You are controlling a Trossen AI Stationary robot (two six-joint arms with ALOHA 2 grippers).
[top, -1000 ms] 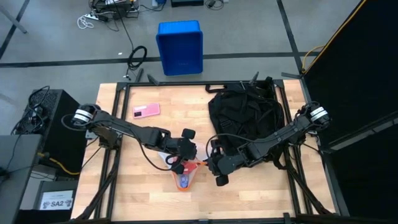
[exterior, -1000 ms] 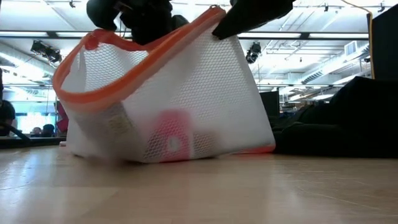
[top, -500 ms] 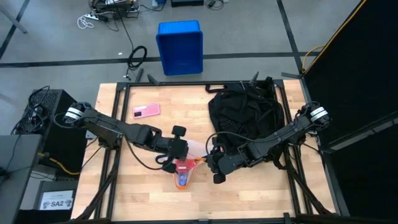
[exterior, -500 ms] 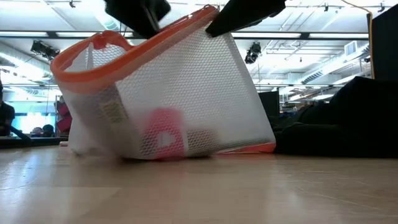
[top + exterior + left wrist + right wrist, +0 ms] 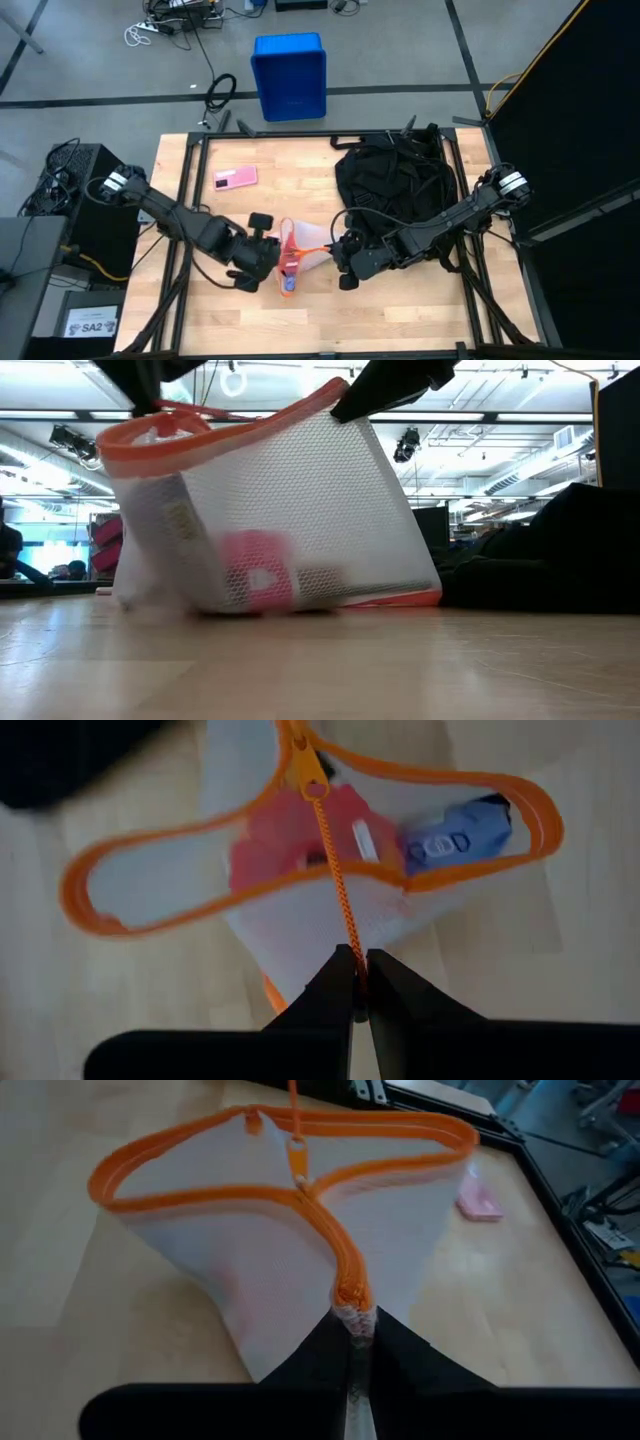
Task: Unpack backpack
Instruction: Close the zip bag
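Note:
A white mesh pouch with an orange zip rim stands on its bottom edge at the middle of the table, between my two grippers. Its mouth gapes open. Inside it lie a pink-red item and a blue one. My left gripper is on the pouch's left, shut on the orange zip cord. My right gripper is on the pouch's right, shut on the zip's end. The black backpack lies at the table's far right, with no gripper touching it. My left gripper pinches the thin orange pull cord between its two fingertips, well away from the slider. The cord runs straight and taut from the fingers to the slider. The fingers slant down from the table's left. My right gripper pinches the closed end of the orange zip, at the pouch's top right corner, between its two fingers. It comes slanting down from the table's right, in line with the zip. That corner is held up while the pouch's bottom rests on the table.
A flat pink item lies at the table's far left. A blue crate stands on the floor beyond the far edge. Bare wood shows along the near edge and on the left.
My left gripper has moved toward the table's left edge and risen a little, tipping further down. It has drawn the cord and slider along the zip. The pouch's mouth has been drawn partly closed. My right gripper has stayed in place on the corner.

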